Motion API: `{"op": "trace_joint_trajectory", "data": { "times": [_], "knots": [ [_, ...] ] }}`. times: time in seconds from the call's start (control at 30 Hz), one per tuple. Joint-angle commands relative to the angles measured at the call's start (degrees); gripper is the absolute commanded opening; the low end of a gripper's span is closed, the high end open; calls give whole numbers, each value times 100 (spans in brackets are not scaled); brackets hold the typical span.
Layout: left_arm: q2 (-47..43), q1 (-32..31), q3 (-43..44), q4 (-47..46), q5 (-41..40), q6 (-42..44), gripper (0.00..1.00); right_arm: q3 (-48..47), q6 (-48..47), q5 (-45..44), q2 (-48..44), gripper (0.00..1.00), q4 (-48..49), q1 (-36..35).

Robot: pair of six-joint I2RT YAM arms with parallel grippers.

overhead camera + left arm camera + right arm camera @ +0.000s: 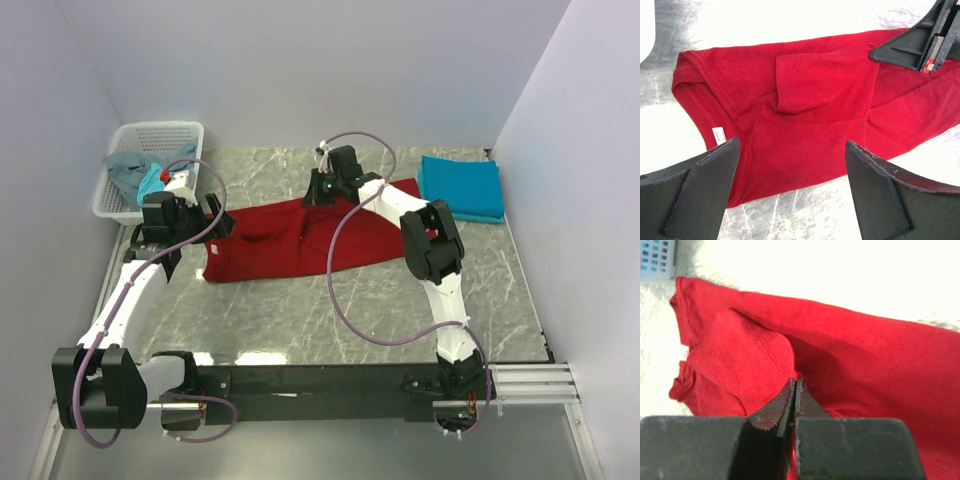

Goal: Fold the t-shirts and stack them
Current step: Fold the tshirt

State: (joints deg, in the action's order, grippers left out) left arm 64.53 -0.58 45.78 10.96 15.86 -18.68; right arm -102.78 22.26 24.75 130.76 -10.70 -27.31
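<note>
One shirt looks done: the teal-blue t-shirt (460, 185) lies folded in a neat square at the far right corner of the table (300, 320). The dark red t-shirt (290, 245) is the one in hand. It lies spread across the middle of the table, running left to right, with one sleeve (740, 360) turned in over the body and the rest of the folding not yet done. Grey and turquoise shirts (132, 172) sit bunched in the white basket (150, 128) at the far left, so I judge the task well short of halfway.

My right arm reaches over to the far edge of the red shirt, elbow raised and wrist tipped down toward the cloth. My right gripper (795, 390) is closed tight, fingertips together at the hem of that turned-in sleeve. It looks to me like a pinch on the thin cloth, though the pinch itself is hidden between the tips. My left arm stretches forward along the left side, and my left gripper (792, 145) hangs over the left end of the red shirt — jaws spread wide, holding nothing.
</note>
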Motion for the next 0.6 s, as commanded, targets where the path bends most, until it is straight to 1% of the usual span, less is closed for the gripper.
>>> {"op": "trace_joint_trajectory", "data": {
  "times": [0.0, 0.13, 0.57],
  "knots": [
    [-20, -4, 45, -173, 198, 127, 91, 47, -46, -321, -402, 1, 279, 68],
    [50, -4, 71, -173, 225, 136, 91, 109, -117, -673, -428, 2, 270, 86],
    [375, -4, 142, -173, 427, 127, 89, 312, -266, -700, -534, 4, 288, 103]
  ]
}}
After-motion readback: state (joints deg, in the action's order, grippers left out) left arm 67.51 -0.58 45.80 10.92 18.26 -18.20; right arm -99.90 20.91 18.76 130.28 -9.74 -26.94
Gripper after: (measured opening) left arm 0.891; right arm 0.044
